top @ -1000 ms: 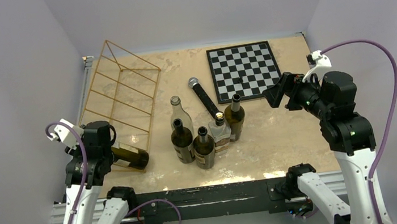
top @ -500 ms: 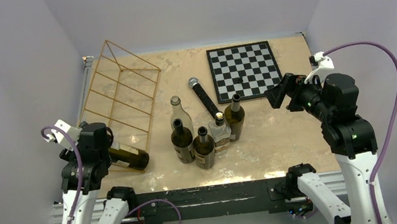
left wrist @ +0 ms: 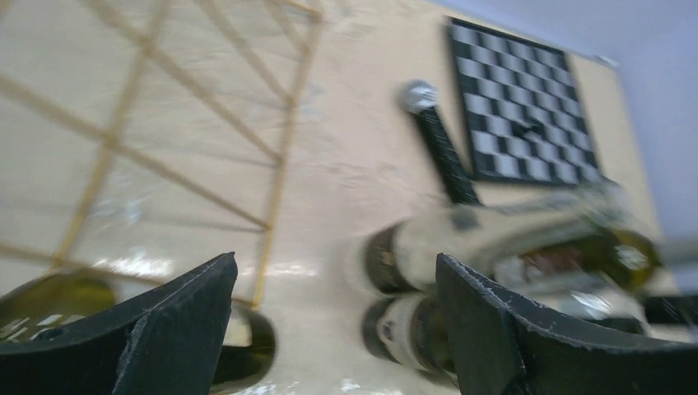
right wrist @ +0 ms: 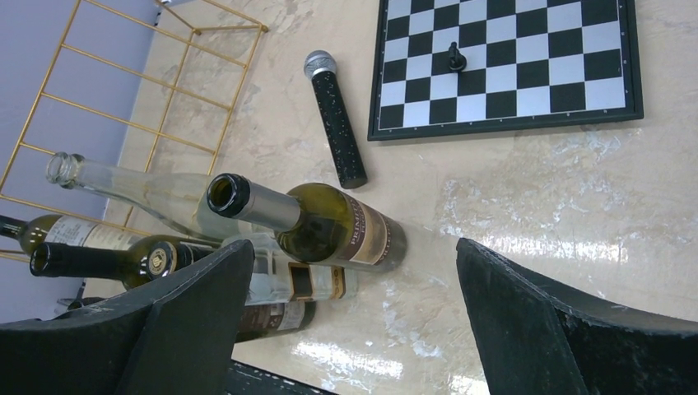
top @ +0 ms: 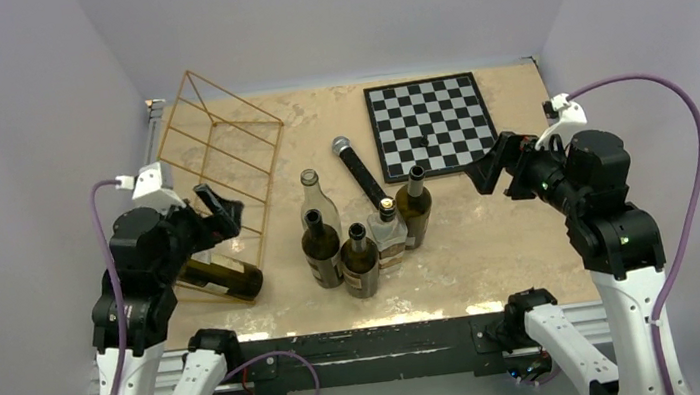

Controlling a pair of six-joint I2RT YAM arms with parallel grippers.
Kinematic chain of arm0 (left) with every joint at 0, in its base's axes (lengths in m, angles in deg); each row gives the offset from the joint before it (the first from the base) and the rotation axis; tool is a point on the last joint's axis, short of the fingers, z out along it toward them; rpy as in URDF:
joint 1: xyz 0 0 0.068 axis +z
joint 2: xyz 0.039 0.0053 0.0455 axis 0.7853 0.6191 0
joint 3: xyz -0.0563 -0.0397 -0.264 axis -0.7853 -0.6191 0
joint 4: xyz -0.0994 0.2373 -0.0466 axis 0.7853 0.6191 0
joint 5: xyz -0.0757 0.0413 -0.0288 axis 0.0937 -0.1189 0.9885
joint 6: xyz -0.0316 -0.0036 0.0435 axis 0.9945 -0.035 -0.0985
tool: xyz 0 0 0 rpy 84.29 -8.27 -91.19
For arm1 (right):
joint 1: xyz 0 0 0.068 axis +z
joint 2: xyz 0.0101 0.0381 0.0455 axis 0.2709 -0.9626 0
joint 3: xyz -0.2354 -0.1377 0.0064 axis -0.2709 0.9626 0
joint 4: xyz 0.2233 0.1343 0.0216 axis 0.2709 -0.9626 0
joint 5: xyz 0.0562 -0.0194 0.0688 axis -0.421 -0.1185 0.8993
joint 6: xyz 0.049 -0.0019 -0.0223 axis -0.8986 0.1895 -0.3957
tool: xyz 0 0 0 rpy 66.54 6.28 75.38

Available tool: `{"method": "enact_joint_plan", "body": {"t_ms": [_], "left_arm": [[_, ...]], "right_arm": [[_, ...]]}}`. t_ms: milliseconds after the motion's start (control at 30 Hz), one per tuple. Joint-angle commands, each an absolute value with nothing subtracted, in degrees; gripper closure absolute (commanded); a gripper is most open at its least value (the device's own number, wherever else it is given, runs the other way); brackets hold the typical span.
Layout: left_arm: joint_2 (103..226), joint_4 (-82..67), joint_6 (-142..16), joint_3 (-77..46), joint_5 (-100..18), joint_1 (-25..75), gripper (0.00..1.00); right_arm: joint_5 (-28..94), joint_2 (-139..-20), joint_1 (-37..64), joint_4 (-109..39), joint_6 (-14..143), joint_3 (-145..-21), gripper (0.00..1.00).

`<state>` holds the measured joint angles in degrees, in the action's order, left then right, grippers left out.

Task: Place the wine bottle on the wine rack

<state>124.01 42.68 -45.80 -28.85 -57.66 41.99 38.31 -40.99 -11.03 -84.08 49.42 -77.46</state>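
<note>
Wine bottle (top: 231, 277) lying in wine rack's (top: 218, 143) near end, neck hidden behind left arm (top: 139, 274), left gripper (left wrist: 333, 276) spread wide, its view blurred, right gripper (right wrist: 354, 247) spread too

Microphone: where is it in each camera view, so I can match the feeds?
Top external: microphone at centre, lying diagonally.
Left wrist: upper right of centre, blurred.
Right wrist: upper middle, head pointing up.
Shared landmark: the chessboard, just right of it in every view.

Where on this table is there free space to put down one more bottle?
The widest bare patch of the table lies right of the standing bottles, in front of the chessboard. A narrower strip runs between wine rack and microphone. The centre is crowded.
</note>
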Motion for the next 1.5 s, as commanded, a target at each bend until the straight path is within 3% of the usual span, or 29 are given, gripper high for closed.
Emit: {"method": "enact_joint_plan", "body": {"t_ms": [0, 133, 333, 600, 867, 1133, 1467], "left_arm": [[124.6, 28.4, -54.9, -28.0, -20.1, 42.1, 0.06], [124.6, 15.1, -50.5, -31.4, 0.7, 41.4, 0.02], [125.2, 10.1, -51.5, -31.4, 4.3, 34.8, 0.01], [126.4, 11.1, -57.0, -35.0, -11.4, 28.5, 0.02], [129.3, 6.7, -58.9, -38.4, -15.0, 22.9, 0.16], [131.9, 6.0, -62.4, -41.4, -24.5, 15.9, 0.21], [132.9, 6.5, -64.3, -42.7, -28.8, 13.9, 0.48]], "right_arm": [[39.7, -41.0, -11.4, -83.7, 49.5, -78.7, 0.02], [40.6, -40.9, -11.4, -83.6, 49.3, -78.4, 0.03], [43.9, -41.2, -11.4, -83.1, 48.7, -78.7, 0.01], [45.1, -41.6, -11.4, -82.3, 47.7, -77.8, 0.01], [43.3, -42.3, -11.4, -83.9, 49.2, -78.9, 0.02], [41.8, -42.3, -11.3, -84.3, 50.0, -79.1, 0.02], [41.7, -42.3, -11.4, -84.2, 50.6, -79.0, 0.02]]}}
